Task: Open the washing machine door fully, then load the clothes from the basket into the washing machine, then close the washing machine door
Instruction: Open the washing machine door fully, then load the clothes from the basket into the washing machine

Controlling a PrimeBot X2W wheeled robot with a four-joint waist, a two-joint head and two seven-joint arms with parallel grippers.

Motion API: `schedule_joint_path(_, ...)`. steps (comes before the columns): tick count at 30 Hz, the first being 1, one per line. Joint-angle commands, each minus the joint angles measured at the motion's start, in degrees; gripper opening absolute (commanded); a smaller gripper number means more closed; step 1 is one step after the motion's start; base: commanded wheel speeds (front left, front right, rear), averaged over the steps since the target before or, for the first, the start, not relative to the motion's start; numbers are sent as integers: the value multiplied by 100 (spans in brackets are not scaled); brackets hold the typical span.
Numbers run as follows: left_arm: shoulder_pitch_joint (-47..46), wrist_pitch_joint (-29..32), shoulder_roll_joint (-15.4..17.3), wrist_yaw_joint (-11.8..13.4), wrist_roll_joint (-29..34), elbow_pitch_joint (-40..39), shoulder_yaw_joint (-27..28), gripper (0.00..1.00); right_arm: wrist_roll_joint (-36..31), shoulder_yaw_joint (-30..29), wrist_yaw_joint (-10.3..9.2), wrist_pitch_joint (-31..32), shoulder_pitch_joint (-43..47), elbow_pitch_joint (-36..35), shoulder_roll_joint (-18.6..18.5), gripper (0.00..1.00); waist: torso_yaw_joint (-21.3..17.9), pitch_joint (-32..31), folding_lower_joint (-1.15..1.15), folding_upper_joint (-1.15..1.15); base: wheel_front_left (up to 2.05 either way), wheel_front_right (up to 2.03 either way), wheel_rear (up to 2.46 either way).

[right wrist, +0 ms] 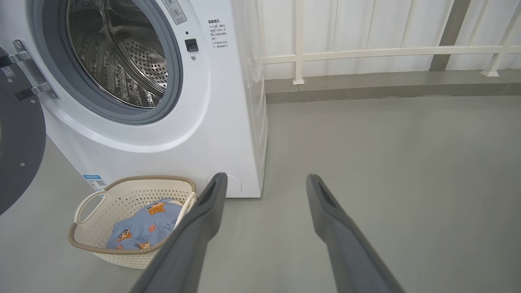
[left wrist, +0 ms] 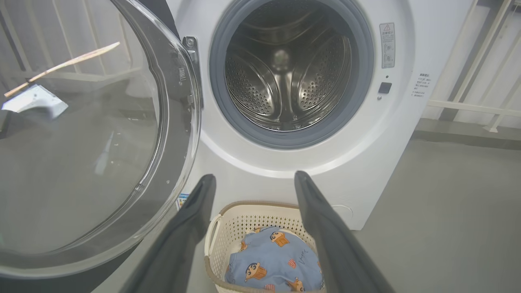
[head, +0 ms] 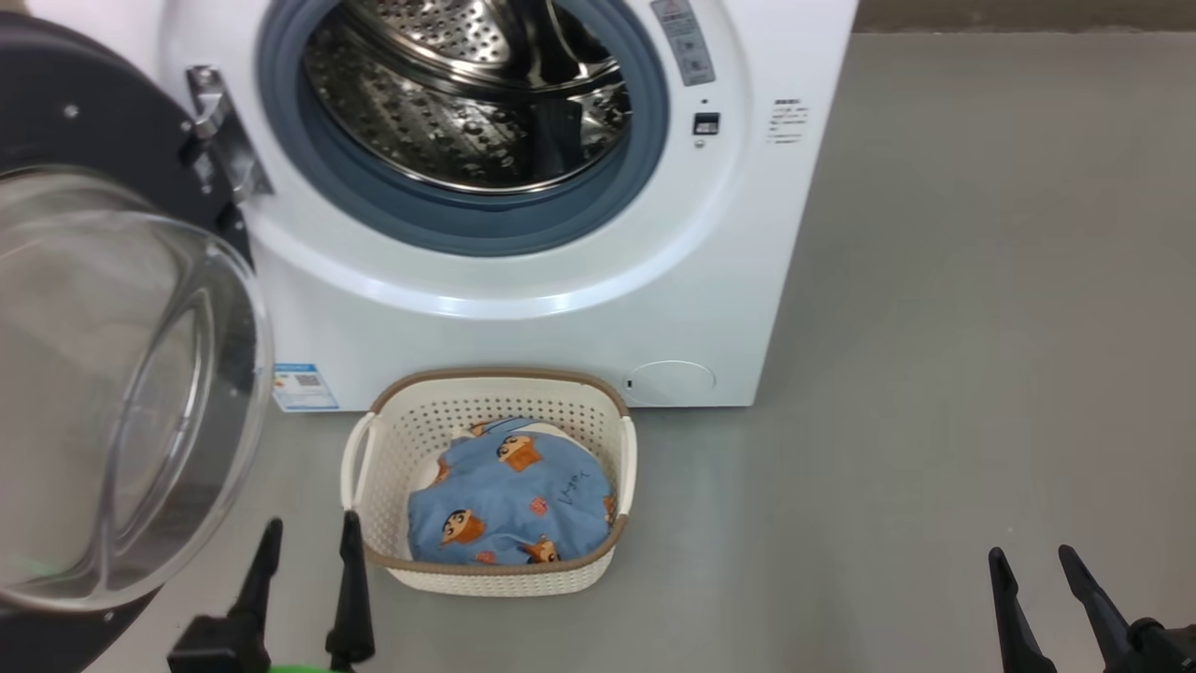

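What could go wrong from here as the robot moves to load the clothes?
1. The left gripper sits close beside the open washing machine door; reaching for the basket could knock the glass.
2. The clothes lie bunched low in the basket, so a pinch may snag the perforated wall or drag the basket.
3. A trailing edge might catch on the gasket.

The light is bright, soft and even, like daylight, and the head view is slightly blurry. Shadows on the floor point(head: 934, 327) are weak. In the head view, glare shines on the steel drum point(head: 467, 103) at 12 o'clock and on the washing machine door point(head: 121, 393) at 9 o'clock. The wrist views bend straight lines near their edges.
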Motion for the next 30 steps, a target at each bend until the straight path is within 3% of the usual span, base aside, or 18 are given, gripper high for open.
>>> schedule_joint_path(1, -22, -31, 76, -24, 80, -125, 159, 100, -73, 156, 9, -69, -124, -153, -117, 100, -123, 1, 0, 0, 0, 0, 0)
schedule_joint_path(15, 424, -32, 76, -93, 122, -247, 225, 100, -113, 174, 9, -69, 43, -193, -66, 100, -406, -168, 0, 0, 0, 0, 0)
schedule_joint_path(30, 459, -32, 76, -73, 108, -316, 266, 100, -161, 79, 9, -69, 110, -270, -6, 100, -409, -180, 0, 0, 0, 0, 0)
